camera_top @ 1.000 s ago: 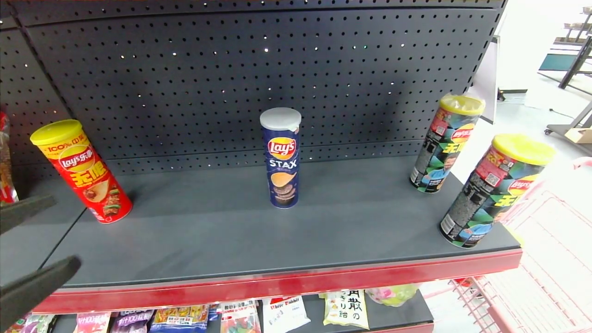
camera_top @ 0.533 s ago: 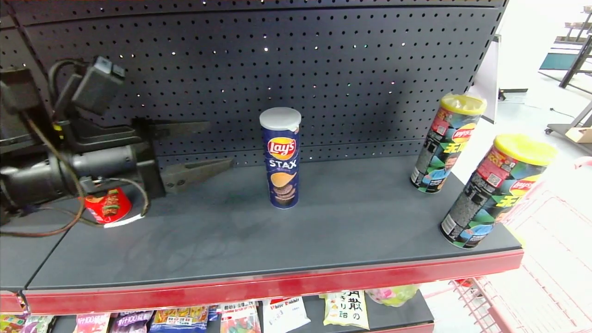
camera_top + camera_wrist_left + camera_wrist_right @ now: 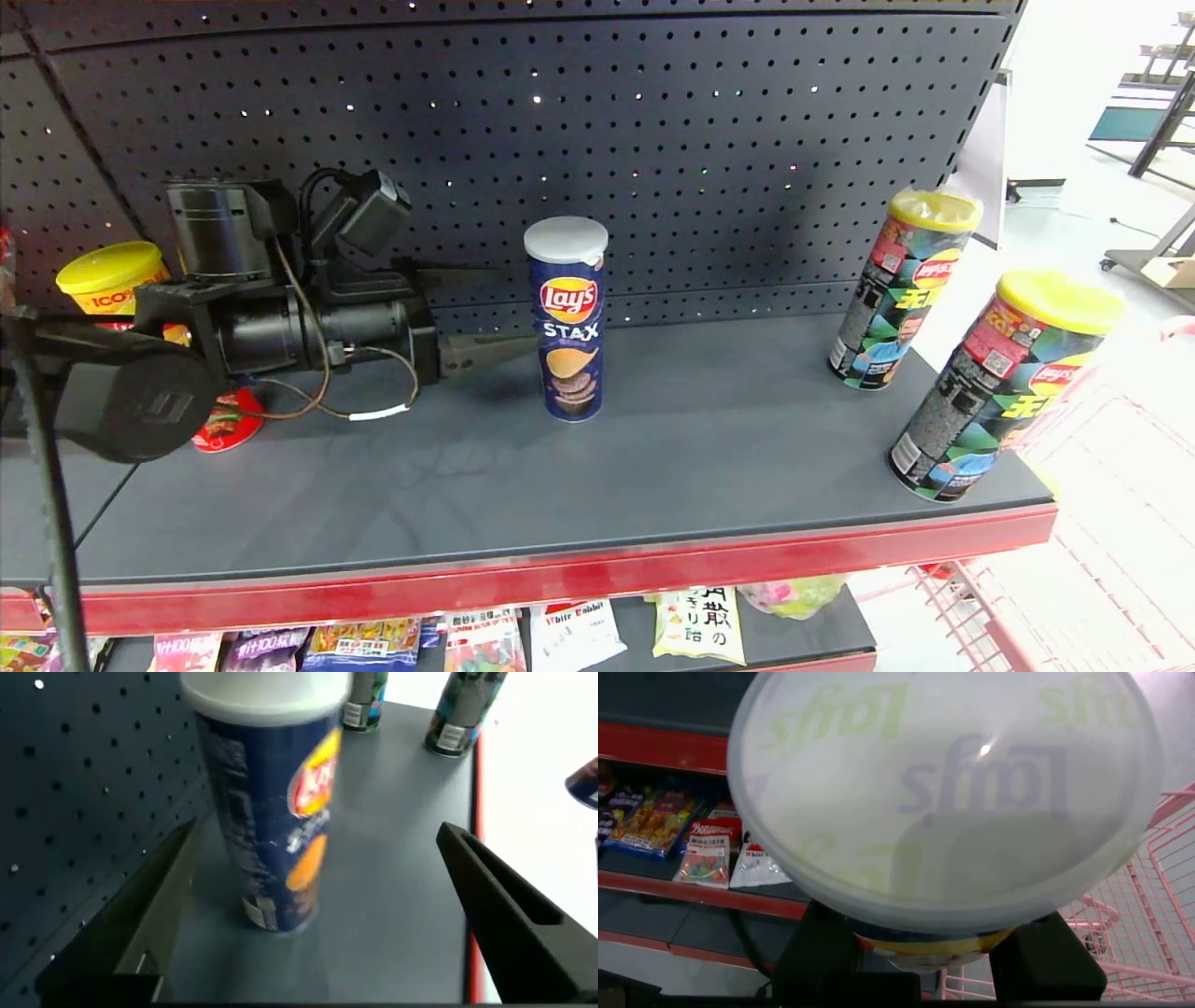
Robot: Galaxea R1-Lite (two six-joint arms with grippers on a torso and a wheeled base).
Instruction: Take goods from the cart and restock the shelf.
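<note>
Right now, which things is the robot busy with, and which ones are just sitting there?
Busy with:
- blue can, just ahead of the open left pincer
- clear-lidded can, held in the right pincer
- shelf
- pink cart

Just sitting there:
- red can
- front yellow-lidded can
- back yellow-lidded can
- sweet packets underneath

The left arm (image 3: 280, 327) is black: a round motor body in a blocky bracket, with a grey cylinder (image 3: 217, 229) and a boxy camera (image 3: 373, 210) on top. Thin brown and black cables (image 3: 327, 411) loop beneath, one with a white sleeve (image 3: 381, 412). The left gripper (image 3: 521, 308) has dark grey, tapered fingers (image 3: 505, 915); the right fingers (image 3: 817, 961) are black.
</note>
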